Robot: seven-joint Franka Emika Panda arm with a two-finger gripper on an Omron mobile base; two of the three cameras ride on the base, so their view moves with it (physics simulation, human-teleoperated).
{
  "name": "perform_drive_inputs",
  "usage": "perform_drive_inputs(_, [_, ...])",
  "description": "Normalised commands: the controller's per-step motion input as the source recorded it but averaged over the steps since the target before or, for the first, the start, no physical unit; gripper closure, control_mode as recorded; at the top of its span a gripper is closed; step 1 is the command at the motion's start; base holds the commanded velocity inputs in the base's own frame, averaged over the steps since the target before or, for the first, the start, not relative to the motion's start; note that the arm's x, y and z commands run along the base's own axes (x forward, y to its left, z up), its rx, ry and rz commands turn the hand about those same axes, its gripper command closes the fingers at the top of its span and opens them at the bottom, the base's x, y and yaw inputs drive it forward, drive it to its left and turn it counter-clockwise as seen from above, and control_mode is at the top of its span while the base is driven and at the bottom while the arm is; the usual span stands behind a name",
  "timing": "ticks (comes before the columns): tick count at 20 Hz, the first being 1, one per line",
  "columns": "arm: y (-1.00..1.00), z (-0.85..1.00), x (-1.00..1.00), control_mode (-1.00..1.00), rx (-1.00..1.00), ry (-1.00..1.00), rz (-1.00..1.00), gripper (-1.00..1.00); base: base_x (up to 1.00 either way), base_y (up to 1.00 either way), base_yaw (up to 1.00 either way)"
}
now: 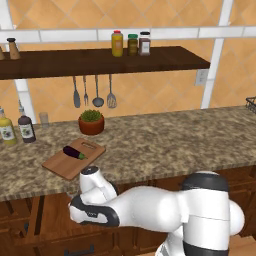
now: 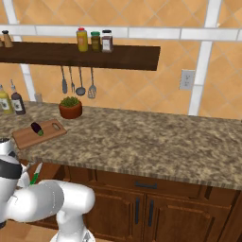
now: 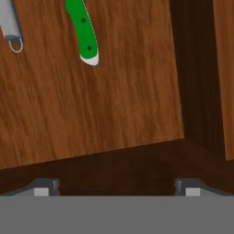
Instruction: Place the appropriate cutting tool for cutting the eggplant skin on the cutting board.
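In the left base view the arm was folded low in front of the cabinets, below the tabletop (image 1: pixel 165 145), with the eggplant (image 1: pixel 74 152) lying on the cutting board (image 1: pixel 62 165) above and beyond the end effector. In the right base view a green knife (image 2: pixel 36 174) showed beside the lowered arm. In the hand view the end effector (image 3: pixel 117 188) stood wide apart and empty over a wooden drawer floor (image 3: pixel 91 100), with the peeler (image 3: pixel 10 25) ahead toward the upper-left corner and the knife handle nearer the middle, so a straight descent risked closing on the knife or on nothing.

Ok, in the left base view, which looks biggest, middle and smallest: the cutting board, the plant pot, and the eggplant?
1. The cutting board looks biggest.
2. The plant pot looks smaller, though it stands farther back, which may shrink it a little.
3. The eggplant, lying on the board, looks clearly smallest.
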Motion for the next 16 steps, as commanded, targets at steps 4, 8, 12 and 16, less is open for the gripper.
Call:
perform_drive_inputs(4, [0.03,-0.2,-0.32,-1.0,0.0,0.0,0.0,-1.0,0.0,0.0,0.0])
perform_drive_inputs(8, [0.19,-0.29,-0.87,-1.0,0.0,0.0,0.0,-1.0,0.0,0.0,0.0])
perform_drive_inputs(12, [0.24,-0.18,-0.99,-1.0,0.0,0.0,0.0,-1.0,0.0,0.0,0.0])
perform_drive_inputs(16, [0.17,-0.02,-0.29,-1.0,0.0,0.0,-0.01,-1.0,0.0,0.0,0.0])
